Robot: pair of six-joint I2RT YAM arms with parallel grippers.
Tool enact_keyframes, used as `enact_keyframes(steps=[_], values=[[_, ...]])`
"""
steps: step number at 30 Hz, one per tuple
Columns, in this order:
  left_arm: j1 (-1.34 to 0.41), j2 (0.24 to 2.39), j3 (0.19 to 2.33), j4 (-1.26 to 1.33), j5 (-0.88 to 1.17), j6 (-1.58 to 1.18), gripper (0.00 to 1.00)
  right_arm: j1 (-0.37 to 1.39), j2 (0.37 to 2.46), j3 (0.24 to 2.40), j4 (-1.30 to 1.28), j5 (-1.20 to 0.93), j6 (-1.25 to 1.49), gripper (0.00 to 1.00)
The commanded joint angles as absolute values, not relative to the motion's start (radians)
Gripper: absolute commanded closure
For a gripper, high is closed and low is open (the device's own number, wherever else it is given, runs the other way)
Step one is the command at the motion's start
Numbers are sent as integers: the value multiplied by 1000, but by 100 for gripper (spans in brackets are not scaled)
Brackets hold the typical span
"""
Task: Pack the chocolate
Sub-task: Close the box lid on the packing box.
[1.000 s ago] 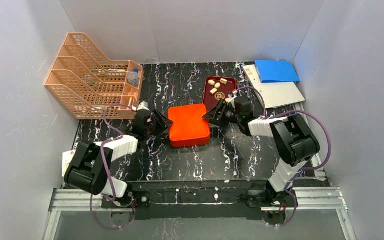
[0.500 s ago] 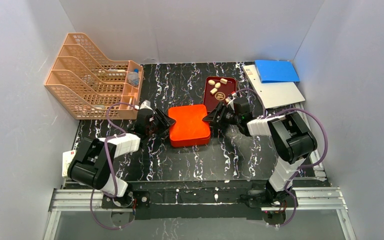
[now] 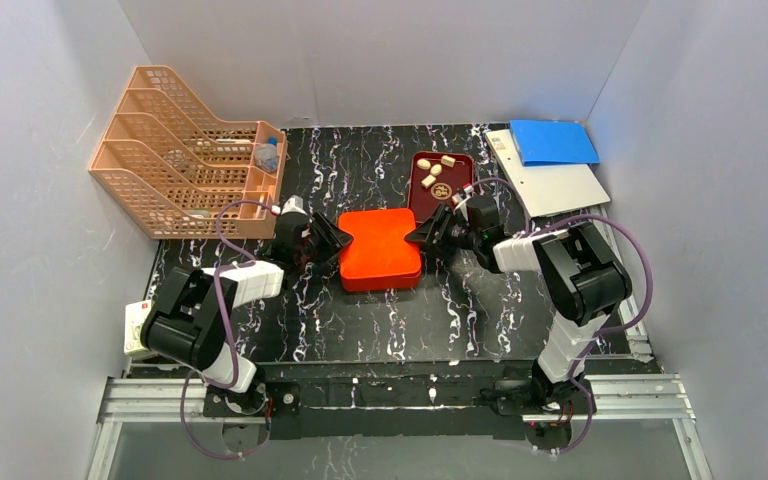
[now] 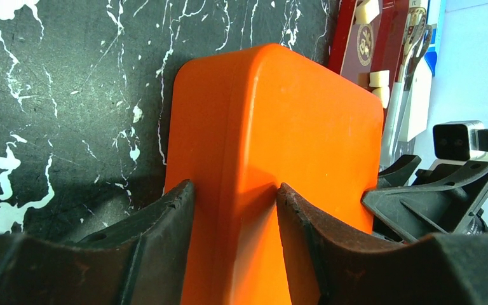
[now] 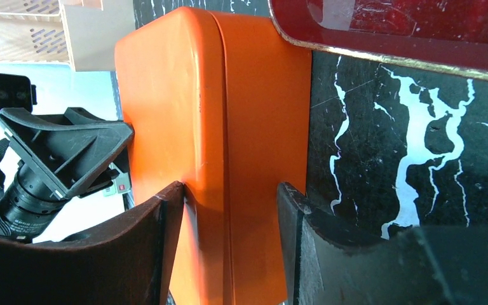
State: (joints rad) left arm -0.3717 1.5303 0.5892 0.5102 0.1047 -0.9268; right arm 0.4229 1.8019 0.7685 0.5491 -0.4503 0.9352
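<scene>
The chocolate (image 3: 432, 170) is several pale pieces lying in a dark red tray (image 3: 415, 200) behind the orange-red box (image 3: 380, 250). The box is closed and sits mid-table. My left gripper (image 3: 335, 240) is part open around the box's left edge; in the left wrist view its fingers (image 4: 165, 210) straddle the orange rim (image 4: 235, 190). My right gripper (image 3: 422, 235) straddles the right edge. There, one finger (image 5: 165, 203) rests on the lid (image 5: 190, 95) and the other lies against the side, by the tray (image 5: 419, 25).
A peach file organizer (image 3: 180, 150) stands at the back left. A blue folder (image 3: 552, 142) and white sheets (image 3: 560, 185) lie at the back right. A small white object (image 3: 138, 325) sits by the left arm's base. Grey walls enclose the table.
My left gripper has shifted slightly at the box's left edge. The right gripper's jaws have narrowed slightly on the right edge. The box has stayed in place.
</scene>
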Motion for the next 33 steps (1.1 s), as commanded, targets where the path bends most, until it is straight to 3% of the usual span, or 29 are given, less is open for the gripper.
enact_keyframes(steps=[1,9,13,16,18,21,24,27,30,33], values=[[-403,1572,601,429,132,-904,54,463,1837,722,528,-424,945,42],[-418,1606,620,406,136,-900,55,533,1849,668,516,-387,956,50],[-426,1621,613,407,131,-908,55,559,1875,655,525,-392,974,75],[-429,1633,605,413,130,-913,56,579,1901,652,527,-388,987,79],[-433,1640,604,415,130,-915,57,585,1920,648,540,-395,996,88],[-439,1651,593,424,128,-923,59,598,1940,644,551,-399,1007,90],[-446,1668,569,449,127,-941,66,608,1954,642,555,-400,1013,98],[-461,1691,549,471,125,-955,74,612,1964,637,559,-399,1018,99],[-473,1708,533,494,121,-966,87,613,1960,629,561,-386,1020,99],[-476,1712,525,501,121,-975,89,613,1934,629,547,-377,1010,99]])
